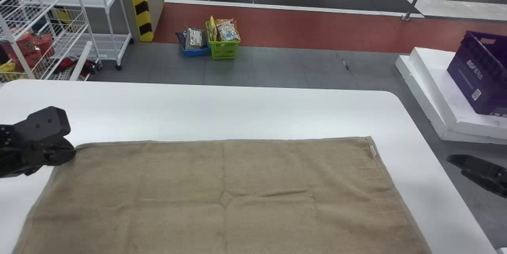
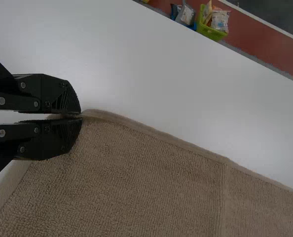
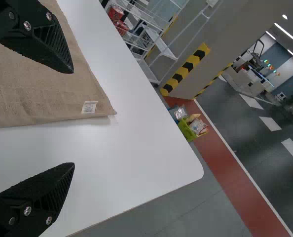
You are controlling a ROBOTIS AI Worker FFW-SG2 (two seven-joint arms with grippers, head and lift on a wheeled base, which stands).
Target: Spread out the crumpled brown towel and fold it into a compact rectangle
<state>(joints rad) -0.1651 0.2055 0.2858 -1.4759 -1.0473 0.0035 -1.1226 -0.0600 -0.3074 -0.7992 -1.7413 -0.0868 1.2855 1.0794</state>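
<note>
L gripper (image 1: 73, 153) clamped on brown towel (image 1: 237, 167) corner; R gripper (image 1: 457, 166) spread wide, empty.
Towel's near edge cut off in head view; tag (image 3: 89, 107) print illeg.

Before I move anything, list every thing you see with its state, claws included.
Brown towel: spread out, lightly creased, unfolded.
Left claw: shut on a towel corner.
Right claw: open, holding nothing.
White table: partly covered by the towel.
Green basket: filled with packets.
Blue basket: holding a silver packet.
Purple crate: upright on white slabs.
White wire rack: loaded with red items.
</note>
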